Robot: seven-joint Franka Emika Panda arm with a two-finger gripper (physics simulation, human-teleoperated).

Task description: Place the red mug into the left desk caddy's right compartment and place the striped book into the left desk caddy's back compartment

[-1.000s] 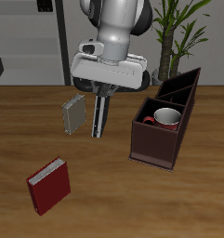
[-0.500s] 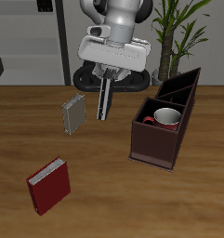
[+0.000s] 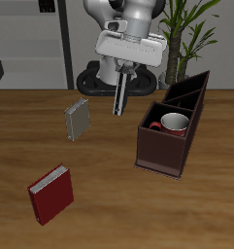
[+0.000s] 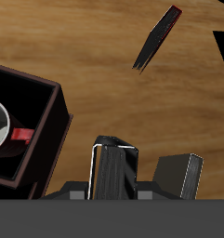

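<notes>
end effector (image 3: 124,70) has risen and shifted toward caddy (image 3: 165,146) | clamped on striped book (image 3: 120,94), hanging upright above counter (image 3: 109,195) | mug (image 3: 173,123) sits in right compartment (image 3: 167,127)

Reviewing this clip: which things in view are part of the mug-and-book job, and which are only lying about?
Part of the job:
- striped book, held in the gripper above the table
- red mug, already in the left desk caddy

Just lying about:
- grey book
- red book
- potted plant behind the caddy
</notes>
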